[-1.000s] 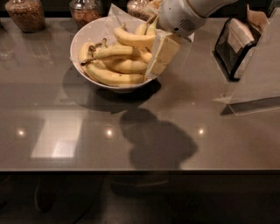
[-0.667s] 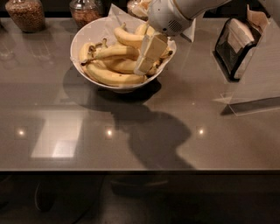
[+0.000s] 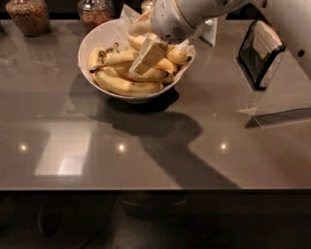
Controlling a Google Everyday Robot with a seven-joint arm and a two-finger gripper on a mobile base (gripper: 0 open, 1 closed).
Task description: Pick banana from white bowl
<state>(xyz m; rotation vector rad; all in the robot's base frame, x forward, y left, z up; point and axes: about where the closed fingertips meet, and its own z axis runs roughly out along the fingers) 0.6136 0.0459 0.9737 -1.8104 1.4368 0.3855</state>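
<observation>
The white bowl (image 3: 86, 44) stands at the back middle of the grey table, lined with crinkled white paper and filled with several yellow bananas. A long slender banana (image 3: 120, 58) with a dark stem end lies across the pile, stem pointing left. My gripper (image 3: 143, 43) reaches in from the upper right, right over the middle of the pile. It is open: one broad beige finger (image 3: 148, 56) rests on the bananas in front, and the other sits behind them near the far rim. It holds nothing.
Two glass jars of brown grains (image 3: 29, 14) (image 3: 95, 12) stand behind the bowl at the left. A black holder (image 3: 260, 46) and a clear plastic stand (image 3: 282, 104) are at the right. The table's front edge (image 3: 155, 188) runs across below.
The gripper has moved left and down, from the bowl's right rim to over the middle of the bananas. The bananas and the bowl have not moved.
</observation>
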